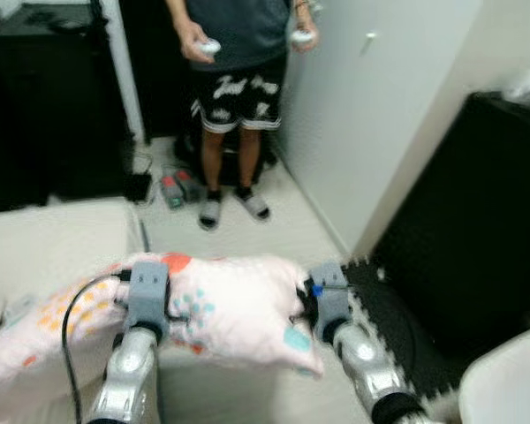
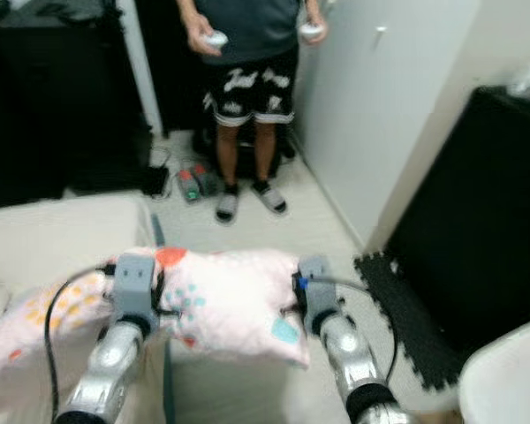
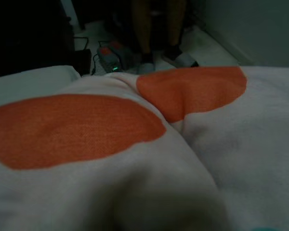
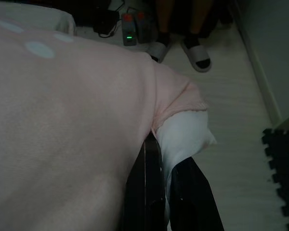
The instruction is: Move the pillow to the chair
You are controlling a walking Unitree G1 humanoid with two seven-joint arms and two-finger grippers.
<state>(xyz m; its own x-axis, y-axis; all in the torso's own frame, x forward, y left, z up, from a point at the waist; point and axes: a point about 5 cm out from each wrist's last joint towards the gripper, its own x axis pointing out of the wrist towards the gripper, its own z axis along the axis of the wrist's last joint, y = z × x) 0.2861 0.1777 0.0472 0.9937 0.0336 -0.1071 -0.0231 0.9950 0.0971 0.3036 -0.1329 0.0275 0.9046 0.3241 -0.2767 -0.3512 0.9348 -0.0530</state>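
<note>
My right gripper (image 4: 166, 192) has its two black fingers (image 4: 147, 192) pinched on a white corner of the pillow (image 1: 238, 309), a fold of fabric squeezed between them. In the head view that gripper (image 1: 305, 305) sits at the pillow's 3 o'clock edge. My left gripper (image 1: 150, 296) is pressed into the pillow near the middle of its length; the fingers are buried in the fabric and I cannot tell whether they are spread or closed. From the left wrist I see pale cloth with two orange patches (image 3: 77, 127) right up against the lens.

There is one pillow, pale pink with orange, teal and yellow spots. Its long axis runs across my view from 9 to 3 o'clock, held up between both arms. The left end droops down toward a pale cushioned surface (image 1: 53, 243) at 9 o'clock, probably a sofa or bed; I cannot tell if it touches. The right end stops at my right gripper over the floor.

Beyond the pillow at 12 o'clock one person (image 1: 238, 88) stands on the light floor (image 1: 283, 230) in dark shorts and grey slippers, holding two white controllers, one in each hand. Near their feet at 11 o'clock lie two small devices (image 1: 177, 187) with red on them and some cables. A white wall or door (image 1: 371, 106) runs along at 1 o'clock. At 3 o'clock there is a black piece of furniture (image 1: 477, 230), with black puzzle-edged floor mat (image 1: 397, 336) below it. A white rounded object (image 1: 508, 384) sits at 5 o'clock.
</note>
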